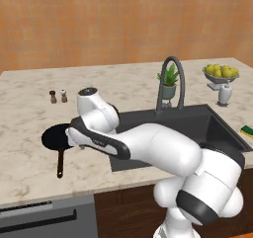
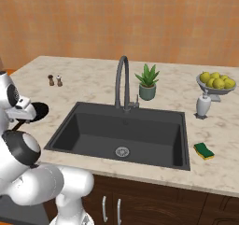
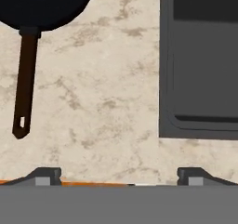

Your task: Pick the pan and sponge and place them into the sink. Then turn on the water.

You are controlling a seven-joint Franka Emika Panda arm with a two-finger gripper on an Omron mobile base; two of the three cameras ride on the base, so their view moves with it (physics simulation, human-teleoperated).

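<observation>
The black pan point(image 1: 53, 136) lies on the counter left of the sink point(image 1: 217, 128), its brown handle point(image 3: 25, 79) pointing toward the front edge. In the hand view my gripper point(image 3: 120, 176) hangs open above bare counter, between the pan point(image 3: 42, 4) and the sink's left rim point(image 3: 165, 79), with nothing between its fingertips point(image 3: 46, 175). My arm hides part of the pan point(image 2: 41, 109) in the right base view. The yellow and green sponge point(image 2: 204, 150) rests on the counter right of the sink point(image 2: 93, 135). No water runs from the arched tap point(image 2: 122, 81).
Two small shakers point(image 1: 58, 96) stand behind the pan. A potted plant point(image 2: 147, 83), a soap dispenser point(image 2: 203, 105) and a bowl of lemons point(image 2: 216, 81) sit behind and right of the sink. A dishwasher front point(image 1: 39, 217) is below the counter edge.
</observation>
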